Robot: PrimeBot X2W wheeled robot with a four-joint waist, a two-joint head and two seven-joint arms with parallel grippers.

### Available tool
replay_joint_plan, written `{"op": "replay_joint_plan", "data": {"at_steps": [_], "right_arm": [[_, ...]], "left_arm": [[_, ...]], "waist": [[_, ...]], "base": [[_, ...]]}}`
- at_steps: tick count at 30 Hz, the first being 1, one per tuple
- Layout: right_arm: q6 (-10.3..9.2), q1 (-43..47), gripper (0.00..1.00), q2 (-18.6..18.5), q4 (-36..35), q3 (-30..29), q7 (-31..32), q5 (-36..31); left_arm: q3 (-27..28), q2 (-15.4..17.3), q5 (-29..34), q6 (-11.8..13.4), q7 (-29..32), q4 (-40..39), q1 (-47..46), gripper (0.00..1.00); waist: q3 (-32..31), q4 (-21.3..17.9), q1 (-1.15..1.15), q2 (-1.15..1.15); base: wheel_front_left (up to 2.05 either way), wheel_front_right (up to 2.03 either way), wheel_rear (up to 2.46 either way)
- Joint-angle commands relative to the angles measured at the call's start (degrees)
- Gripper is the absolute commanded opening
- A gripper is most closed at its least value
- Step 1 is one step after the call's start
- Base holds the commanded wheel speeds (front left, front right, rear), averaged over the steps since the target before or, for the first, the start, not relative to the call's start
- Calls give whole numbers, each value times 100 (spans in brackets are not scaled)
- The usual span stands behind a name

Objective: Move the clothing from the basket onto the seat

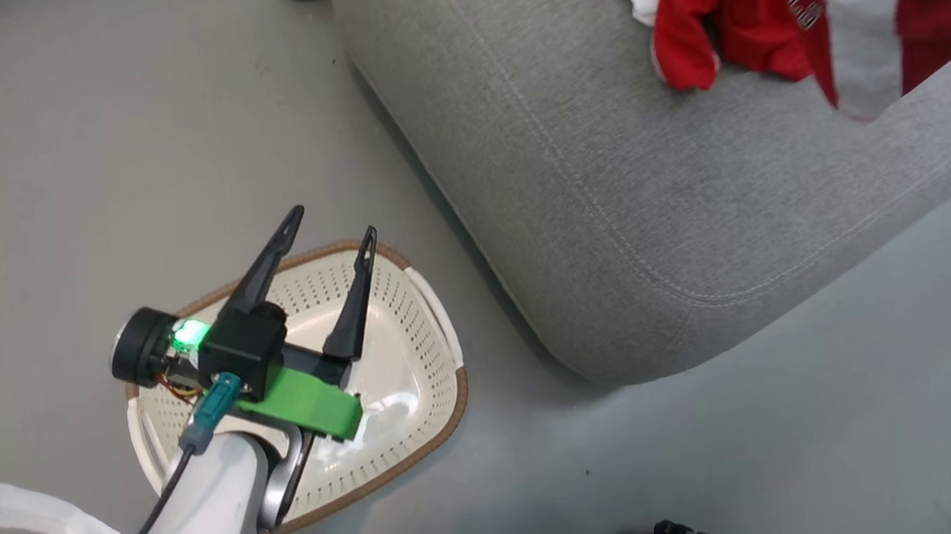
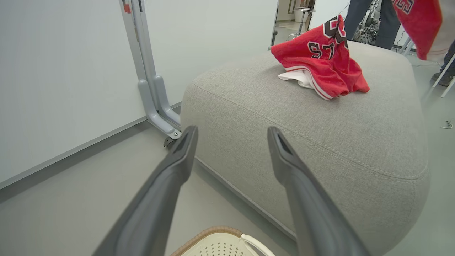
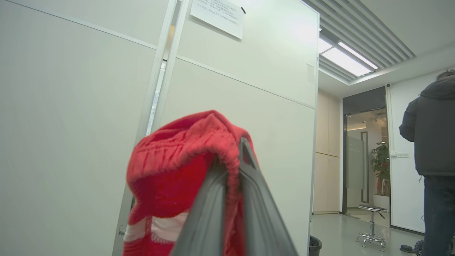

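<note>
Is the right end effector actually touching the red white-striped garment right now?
Touching. The right wrist view shows the right end effector pinching the red white-striped garment at its gathered edge.

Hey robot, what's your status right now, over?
Left end effector open above empty basket. Right end effector shut on striped garment. Numbered garment on seat. Nothing blocking.

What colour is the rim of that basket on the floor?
Brown, around a cream-white perforated basket; clearest in the head view.
</note>
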Motion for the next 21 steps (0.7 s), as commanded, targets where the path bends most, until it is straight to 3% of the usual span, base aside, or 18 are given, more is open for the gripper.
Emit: {"op": "replay_joint_plan", "data": {"at_steps": [1, 9, 12, 18, 19, 20, 21], "right_arm": [[-4, -259, 0, -116, 169, -72, -17, 99], [-4, -1181, 0, -851, 1739, -568, -17, 260], [-4, -1177, 0, -955, 2338, -652, -18, 153], [-4, -1036, 0, -802, 3222, -846, -17, 40], [-4, -977, 13, -763, 3373, -857, -18, 8], [-4, -939, 33, -741, 3449, -855, -17, -7], [-4, -903, 85, -712, 3481, -835, -17, -11]], "left_arm": [[52, 75, 23, -18, 13, -54, -204, 100], [98, 159, 59, -6, 36, -281, -620, 100], [72, 144, 62, -20, 3, -277, -712, 100], [63, 85, 8, -8, -88, -125, -839, 100], [64, 68, -2, -2, -127, -66, -851, 100], [64, 45, -28, 1, -152, -13, -859, 100], [78, 22, -63, 6, -187, 37, -863, 100]], "waist": [[1012, 742, -1, 0], [1818, 1035, -1, 0], [1983, 1116, -1, 0], [2048, 1248, -1, 0], [2011, 1283, -1, 0], [1971, 1311, -1, 0], [1917, 1342, -1, 0]], "base": [[0, 0, 0], [0, 0, 0], [0, 0, 0], [0, 0, 0], [0, 0, 0], [0, 0, 0], [0, 0, 0]]}}
